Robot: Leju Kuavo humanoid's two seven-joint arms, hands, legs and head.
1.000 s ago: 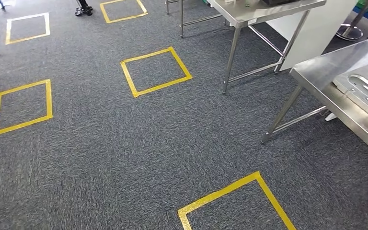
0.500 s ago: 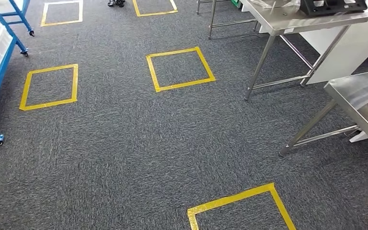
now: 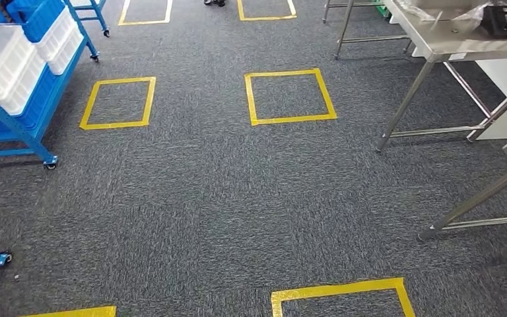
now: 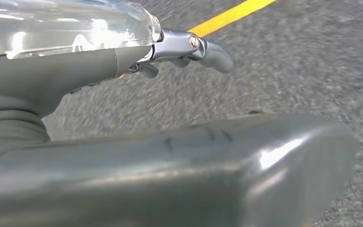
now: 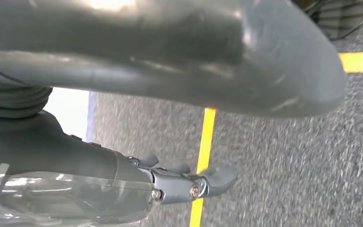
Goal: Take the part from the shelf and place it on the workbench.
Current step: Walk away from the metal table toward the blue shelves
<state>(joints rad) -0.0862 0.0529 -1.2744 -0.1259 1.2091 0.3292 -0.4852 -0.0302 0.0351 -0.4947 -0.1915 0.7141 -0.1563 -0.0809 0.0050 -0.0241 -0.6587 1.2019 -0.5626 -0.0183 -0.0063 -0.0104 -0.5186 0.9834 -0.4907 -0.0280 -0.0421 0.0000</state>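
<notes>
Grey speckled carpet floor (image 3: pixel 237 198): rough, matt pile. Yellow tape squares (image 3: pixel 289 96): smooth, slight sheen. Blue metal shelf cart (image 3: pixel 20 125): painted, white glossy plastic bins (image 3: pixel 3 66). Stainless steel workbench (image 3: pixel 449 46): brushed, reflective

An industrial workshop or test floor: grey carpet (image 3: pixel 224 211) marked with yellow tape squares (image 3: pixel 289 96), a blue wheeled rack (image 3: pixel 23 99) of white bins (image 3: pixel 3 66), and steel workbenches (image 3: pixel 449 43) along one side.
</notes>
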